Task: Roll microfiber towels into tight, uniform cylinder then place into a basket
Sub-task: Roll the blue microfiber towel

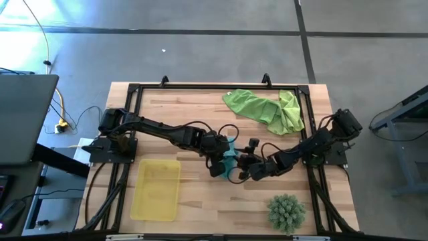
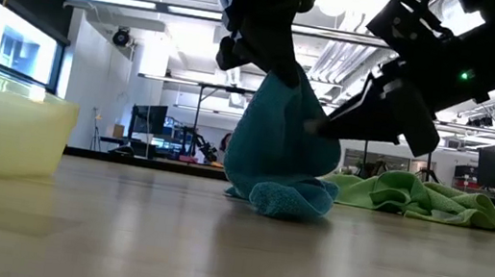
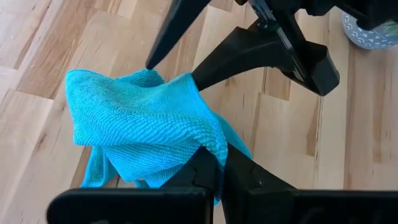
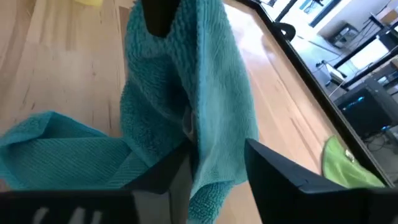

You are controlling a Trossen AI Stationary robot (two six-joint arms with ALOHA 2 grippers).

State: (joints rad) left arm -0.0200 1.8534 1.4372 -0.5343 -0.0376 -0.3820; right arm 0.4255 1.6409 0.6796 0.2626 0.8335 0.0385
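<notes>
The teal towel (image 2: 280,148) hangs bunched from my left gripper (image 3: 214,171), which is shut on it at the table's middle (image 1: 219,163). The towel's lower end (image 2: 287,200) rests on the wood. My right gripper (image 4: 214,163) is open beside it, coming in from the right (image 1: 242,169), with a hanging fold of the towel between its fingers. The lime green towel lies crumpled at the far right. The yellow basket (image 1: 156,189) stands at the near left. My left gripper pinches a bunched upper part of the towel (image 3: 208,146) between its two fingers, from above, pointing down; several layers. The towel hangs below the fingers, slack, with its lower end (image 2: 287,200) on the table. My right gripper stands open around the towel's hanging middle (image 4: 205,124), slanting in from the table's right. One finger (image 4: 168,168) lies against the cloth. The other finger (image 4: 280,171) stands a little apart from it.
A spiky green ball-shaped plant (image 1: 286,212) stands at the near right. A dark frame (image 1: 134,90) runs around the table top. Bare wood lies between the basket and the towel.
</notes>
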